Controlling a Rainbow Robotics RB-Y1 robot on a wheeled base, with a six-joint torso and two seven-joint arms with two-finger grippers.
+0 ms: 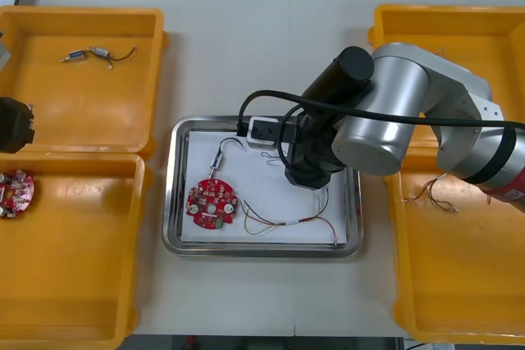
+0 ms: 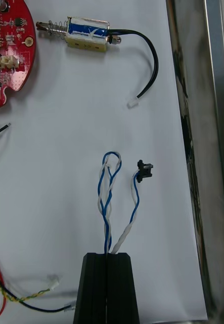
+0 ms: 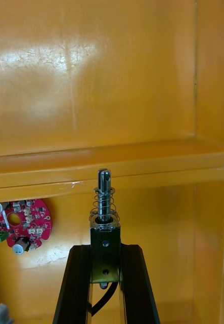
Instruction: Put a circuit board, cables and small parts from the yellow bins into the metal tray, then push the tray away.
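Holding the blue-white cable (image 2: 107, 202) between fingers pressed together, the right gripper (image 2: 110, 255) hangs over the tray (image 1: 176, 202). The cable's free end lies on the tray's white inside, near one wall. Also inside the tray are a board (image 1: 212, 205), a second part (image 2: 89, 33) with a black cable (image 2: 151, 66), and a red-yellow cable (image 1: 283, 223). Left of the tray, over the bins (image 1: 82, 133), the left gripper (image 3: 105, 248) clamps a part (image 3: 104, 202), its fingers apart by the part's width.

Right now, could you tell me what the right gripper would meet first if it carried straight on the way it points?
Probably the white floor of the metal tray, where the twisted blue and white cable held by the right gripper lies; its height above the floor is unclear.
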